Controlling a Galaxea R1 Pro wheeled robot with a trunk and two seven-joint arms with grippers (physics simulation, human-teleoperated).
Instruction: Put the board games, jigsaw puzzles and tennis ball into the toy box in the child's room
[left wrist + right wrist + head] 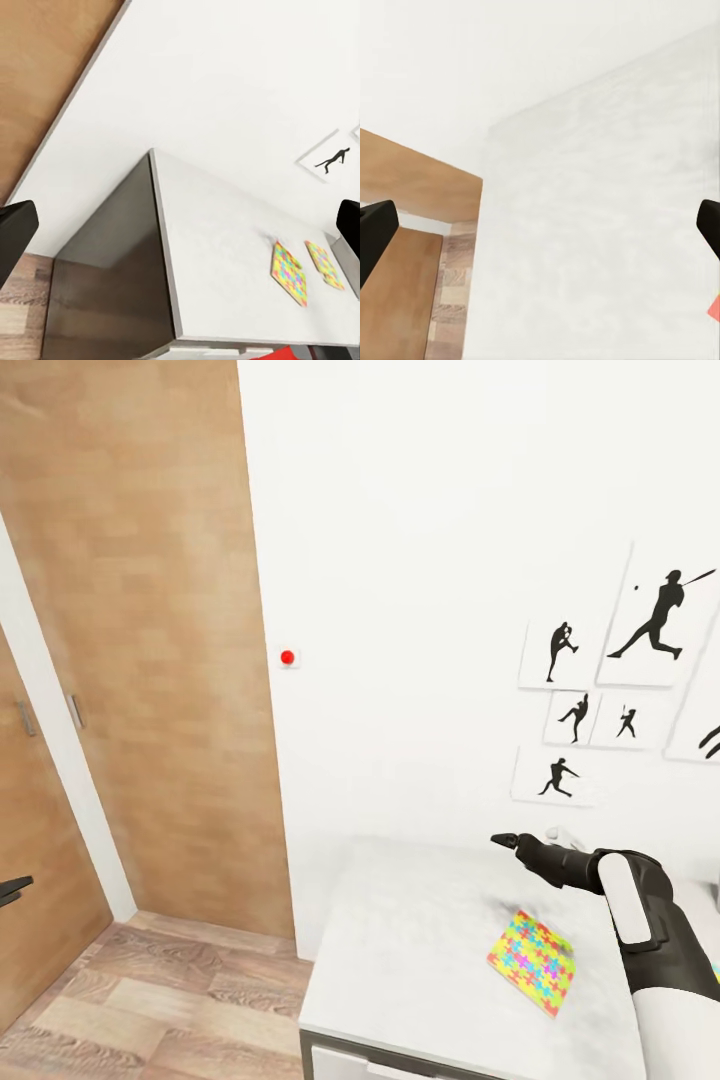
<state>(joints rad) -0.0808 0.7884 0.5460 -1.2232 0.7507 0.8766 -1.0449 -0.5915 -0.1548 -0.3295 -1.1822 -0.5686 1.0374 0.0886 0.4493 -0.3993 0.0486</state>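
Right tool raised above the white table, fingers spread wide apart, holding nothing. Left tool also spread and empty. One puzzle flat on the table near the right arm; in the left wrist view a second puzzle just beside it. Baseball pictures on the wall.

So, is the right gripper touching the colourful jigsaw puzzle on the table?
Apart. In the head view the right gripper hangs beyond the jigsaw puzzle, with bare table between them.
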